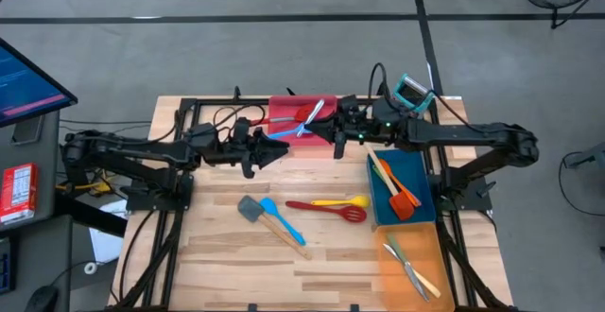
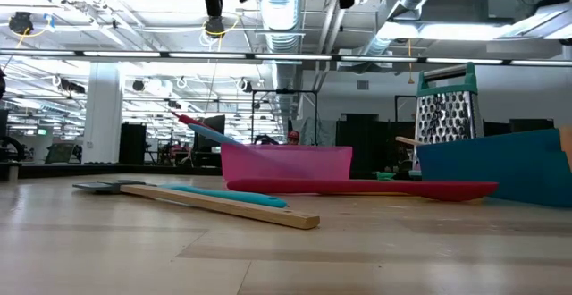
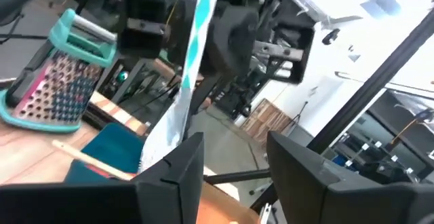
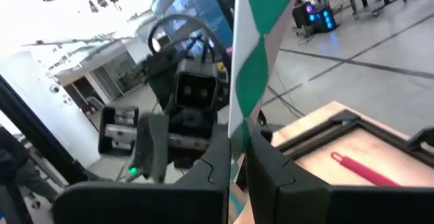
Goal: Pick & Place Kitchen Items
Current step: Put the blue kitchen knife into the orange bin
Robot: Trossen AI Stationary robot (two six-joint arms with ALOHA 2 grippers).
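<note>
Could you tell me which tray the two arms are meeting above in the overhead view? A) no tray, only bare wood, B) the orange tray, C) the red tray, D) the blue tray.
C: the left tool and right tool face each other over the red tray at the table's far edge, with a blue-and-white striped utensil between them.

The striped utensil (image 4: pixel 254 54) runs off the right wrist picture's upper edge; in the low view the blue tray (image 2: pixel 500 165) hides the grater's (image 2: pixel 445 107) base.
</note>
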